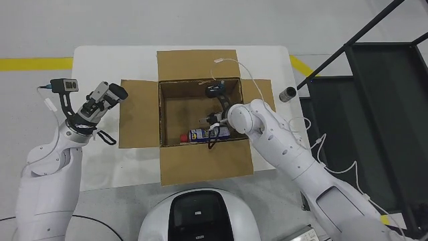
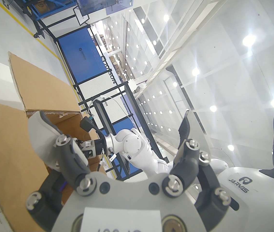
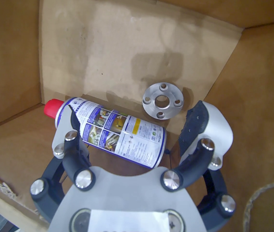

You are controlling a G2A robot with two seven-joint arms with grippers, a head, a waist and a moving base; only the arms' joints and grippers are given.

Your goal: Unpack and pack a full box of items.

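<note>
An open cardboard box [image 1: 139, 114] stands mid-table with its flaps spread. On its floor lies a blue-and-white spray can [image 3: 117, 134] with a red cap, seen from above at the box's near side [image 1: 199, 134]. A round metal flange [image 3: 162, 100] with several holes lies flat just beyond the can. My right gripper [image 3: 133, 109] is down inside the box, open, its fingers above the can without touching it. My left gripper [image 1: 110, 94] is raised to the left of the box, open and empty, pointing up and toward the box [image 2: 42, 85].
A small dark metal cylinder [image 1: 287, 94] lies on the white table [image 1: 107, 63] right of the box. A black metal rack [image 1: 374, 107] stands past the table's right edge. A white cable [image 1: 234, 63] loops over the box's far rim.
</note>
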